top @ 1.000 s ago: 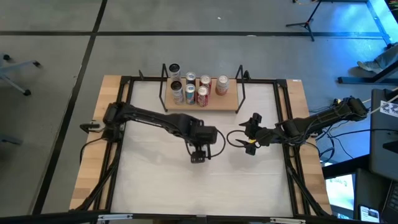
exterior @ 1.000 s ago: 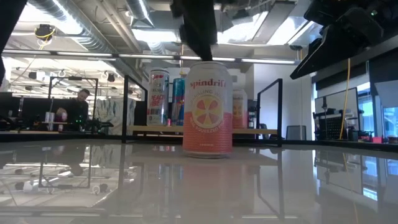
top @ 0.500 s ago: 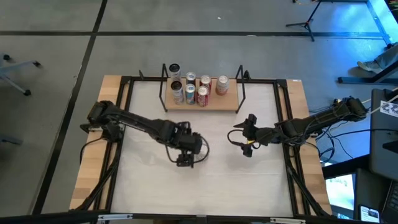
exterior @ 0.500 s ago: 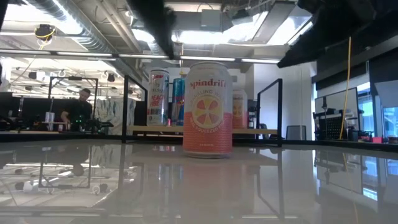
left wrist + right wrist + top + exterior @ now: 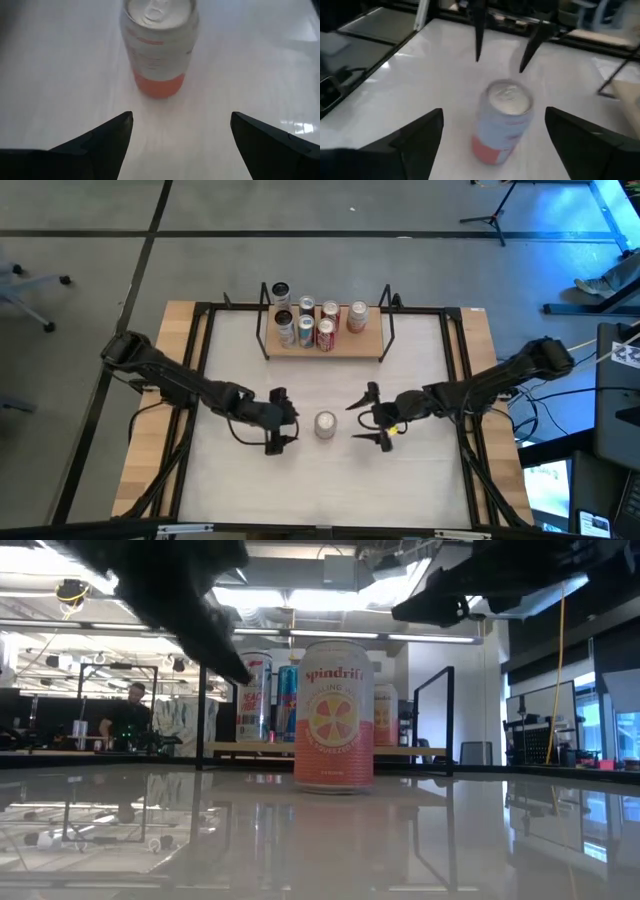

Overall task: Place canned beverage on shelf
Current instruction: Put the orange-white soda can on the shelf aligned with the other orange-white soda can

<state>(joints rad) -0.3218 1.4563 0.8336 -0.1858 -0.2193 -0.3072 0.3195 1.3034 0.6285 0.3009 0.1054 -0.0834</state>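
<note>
A pink-and-white spindrift can [image 5: 325, 424] stands upright on the white table, touched by no gripper; it also shows in the low view [image 5: 334, 715]. My left gripper [image 5: 283, 420] is open just left of the can and faces it [image 5: 159, 45]. My right gripper [image 5: 368, 418] is open just right of the can and faces it [image 5: 504, 122]. The shelf [image 5: 370, 348], a light-wood board on a black wire frame, stands at the table's far side with several cans on it.
Black frame rails [image 5: 200, 360] run along the table's left, right and far sides. The shelf's upright end posts [image 5: 388, 305] stand at both of its ends. The board has bare wood [image 5: 352, 345] on its right part. A person [image 5: 125, 715] is in the room far behind.
My left gripper has drawn back from above the can toward the table's left edge, so the can shows uncovered in the high view. My right gripper has moved toward the can from the right. The can has stayed upright in place.
</note>
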